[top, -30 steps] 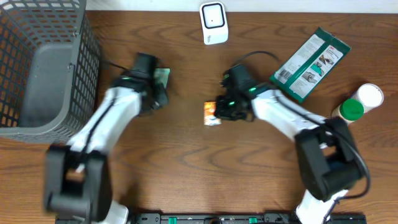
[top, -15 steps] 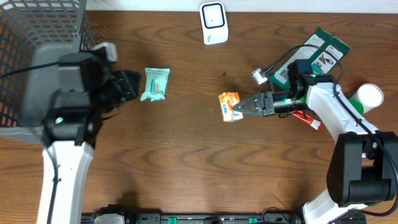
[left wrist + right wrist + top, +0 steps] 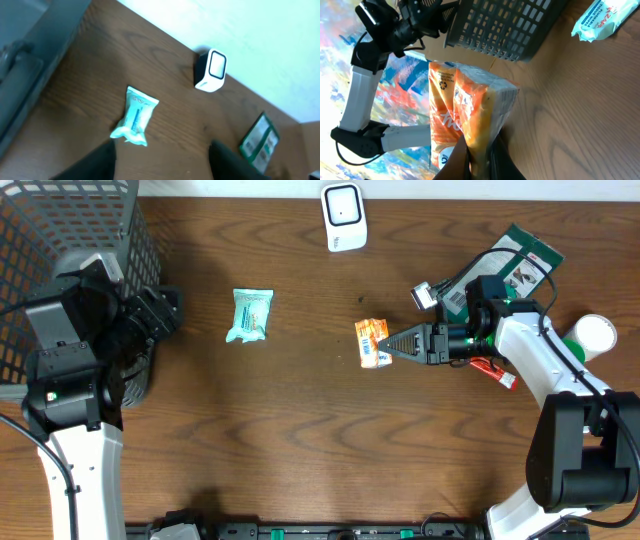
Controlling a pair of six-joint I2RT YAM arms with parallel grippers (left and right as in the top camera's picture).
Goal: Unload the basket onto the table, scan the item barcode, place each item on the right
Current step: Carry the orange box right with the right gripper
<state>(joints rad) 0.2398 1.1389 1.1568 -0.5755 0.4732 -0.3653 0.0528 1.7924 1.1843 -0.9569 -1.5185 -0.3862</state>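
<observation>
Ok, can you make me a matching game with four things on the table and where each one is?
Things:
1. orange packet
2. teal packet
3. white scanner
4. grey basket

Places:
A. at the left end of the table
B. pinched in the right hand
C. lying loose on the wood, left of the middle
D. at the far edge, near the middle

Pairs: 1-B, 2-C, 3-D, 4-A
</observation>
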